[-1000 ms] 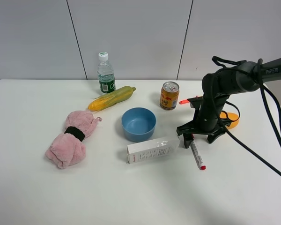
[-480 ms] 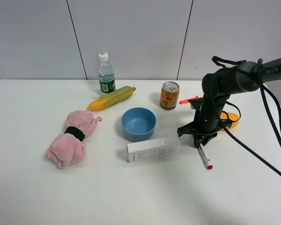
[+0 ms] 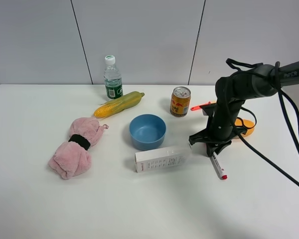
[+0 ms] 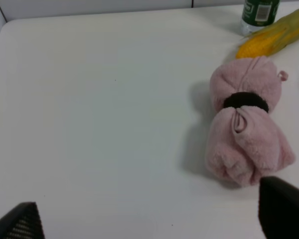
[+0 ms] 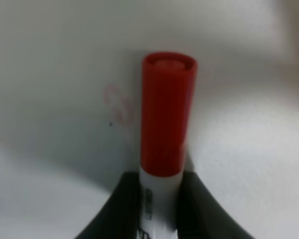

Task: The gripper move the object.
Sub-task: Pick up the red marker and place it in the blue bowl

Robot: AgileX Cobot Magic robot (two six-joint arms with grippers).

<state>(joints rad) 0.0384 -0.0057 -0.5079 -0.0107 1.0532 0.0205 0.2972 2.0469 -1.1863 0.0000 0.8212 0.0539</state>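
Clamping slim white marker (image 3: 218,166) by its barrel, right gripper (image 3: 213,151) closed snug; glossy red cap sticks out, near rectangular cardboard box (image 3: 162,159) on smooth tabletop (image 3: 139,209). Left gripper (image 4: 154,215) spread wide, empty.

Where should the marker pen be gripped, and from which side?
Take the marker pen on its white barrel just behind the red cap, from above, closing across its width. It is slim and lies low along the table, so only its long sides give opposing faces. The right pincer clamps it just there.
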